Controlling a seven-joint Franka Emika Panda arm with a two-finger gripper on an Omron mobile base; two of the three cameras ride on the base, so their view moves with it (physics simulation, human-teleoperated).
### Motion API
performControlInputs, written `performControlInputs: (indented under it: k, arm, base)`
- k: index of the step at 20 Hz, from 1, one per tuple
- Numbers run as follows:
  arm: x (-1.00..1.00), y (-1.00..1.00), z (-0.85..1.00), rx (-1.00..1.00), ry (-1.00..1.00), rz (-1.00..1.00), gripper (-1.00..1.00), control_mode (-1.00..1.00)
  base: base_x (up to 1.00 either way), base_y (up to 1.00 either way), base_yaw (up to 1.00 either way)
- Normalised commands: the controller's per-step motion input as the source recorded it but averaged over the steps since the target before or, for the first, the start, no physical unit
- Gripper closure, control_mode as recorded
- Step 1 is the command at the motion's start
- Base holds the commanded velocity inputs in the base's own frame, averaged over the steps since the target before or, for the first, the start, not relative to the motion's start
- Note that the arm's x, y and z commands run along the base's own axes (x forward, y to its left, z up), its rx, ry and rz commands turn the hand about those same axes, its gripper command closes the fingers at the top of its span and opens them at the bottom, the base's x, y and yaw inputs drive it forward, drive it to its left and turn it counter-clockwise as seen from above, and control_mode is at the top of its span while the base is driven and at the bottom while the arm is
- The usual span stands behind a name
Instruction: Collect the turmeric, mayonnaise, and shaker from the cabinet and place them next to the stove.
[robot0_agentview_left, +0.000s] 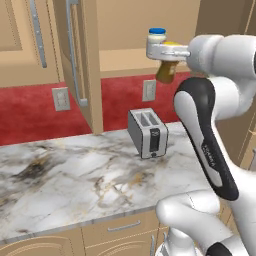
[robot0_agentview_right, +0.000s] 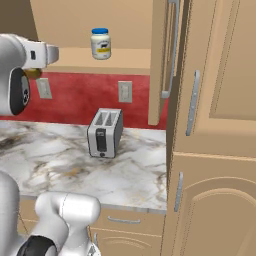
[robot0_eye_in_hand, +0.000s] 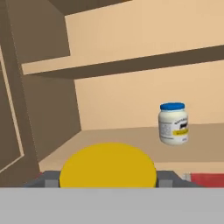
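Observation:
My gripper (robot0_agentview_left: 169, 50) is shut on the turmeric (robot0_agentview_left: 167, 73), an amber jar hanging below the fingers in front of the open cabinet (robot0_agentview_left: 84, 60). In the hand view its yellow lid (robot0_eye_in_hand: 107, 166) sits between my fingertips. The mayonnaise (robot0_agentview_left: 156, 35), a white jar with a blue lid, stands on the cabinet shelf (robot0_agentview_right: 130, 59) just behind the gripper; it also appears as the mayonnaise (robot0_agentview_right: 100, 43) and the mayonnaise (robot0_eye_in_hand: 173, 124). A sliver of the turmeric (robot0_agentview_right: 33, 73) peeks from under my arm. The shaker and the stove are out of view.
A silver toaster (robot0_agentview_left: 148, 132) stands on the marble counter (robot0_agentview_left: 65, 175) below the shelf. The open cabinet door (robot0_agentview_right: 161, 60) juts out beside it. Wall outlets (robot0_agentview_left: 61, 98) sit on the red backsplash. Tall tan cupboards (robot0_agentview_right: 215, 125) close off the right side.

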Motion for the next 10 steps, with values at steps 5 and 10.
performControlInputs:
  k: [5, 10]
  arm:
    - [-0.79, -0.59, -0.18, 0.0, 0.0, 0.15, 1.0, -1.0]
    - [-0.74, -0.45, -0.32, 0.0, 0.0, 0.1, 1.0, -1.0]
  base:
    - [0.0, 0.0, 0.0]
    - [0.0, 0.0, 0.0]
